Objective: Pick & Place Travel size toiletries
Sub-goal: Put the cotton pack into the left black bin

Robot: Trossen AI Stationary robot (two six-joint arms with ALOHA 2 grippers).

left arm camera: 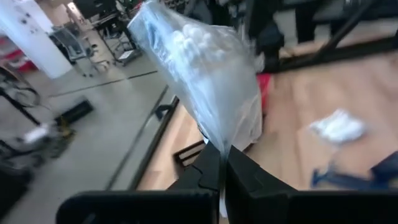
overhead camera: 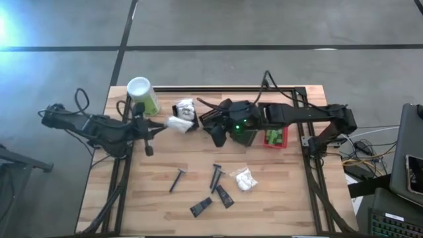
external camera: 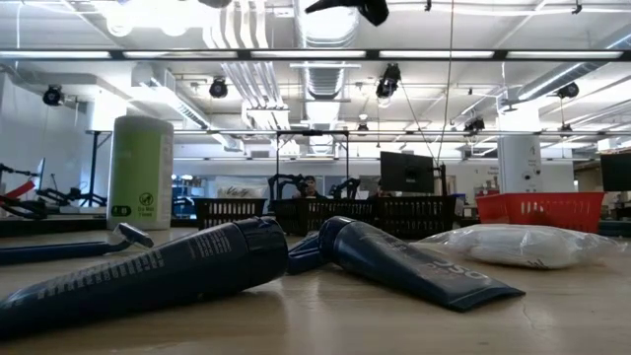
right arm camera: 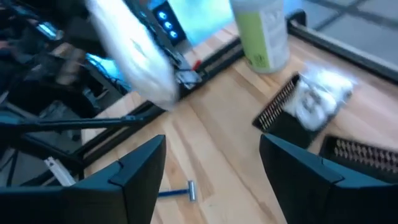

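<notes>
My left gripper (left arm camera: 222,154) is shut on a clear packet of white balls (left arm camera: 205,74) and holds it in the air next to the black basket (overhead camera: 188,114); the packet (overhead camera: 177,123) also shows in the high view. A second white packet (right arm camera: 317,96) lies in that basket. My right gripper (right arm camera: 211,168) hovers open and empty over the table's far middle (overhead camera: 215,129). On the near part of the table lie a third white packet (overhead camera: 244,179), some razors (overhead camera: 177,180) and two dark tubes (overhead camera: 216,175) (overhead camera: 224,196) (overhead camera: 201,207). My left gripper pinches the packet's flat plastic end (left arm camera: 221,148) between its two fingers. The fingers come roughly level from the table's left. The packet stands out beyond the fingertips, its filled part away from them, lifted clear of the table and the basket.
A tall pale-green canister (overhead camera: 142,94) with a white lid stands at the far left, close behind my left gripper. A second black slotted basket (right arm camera: 360,152) sits beside the first, and a red basket (overhead camera: 274,137) lies under my right arm. Black frame rails run along the table's edges.
</notes>
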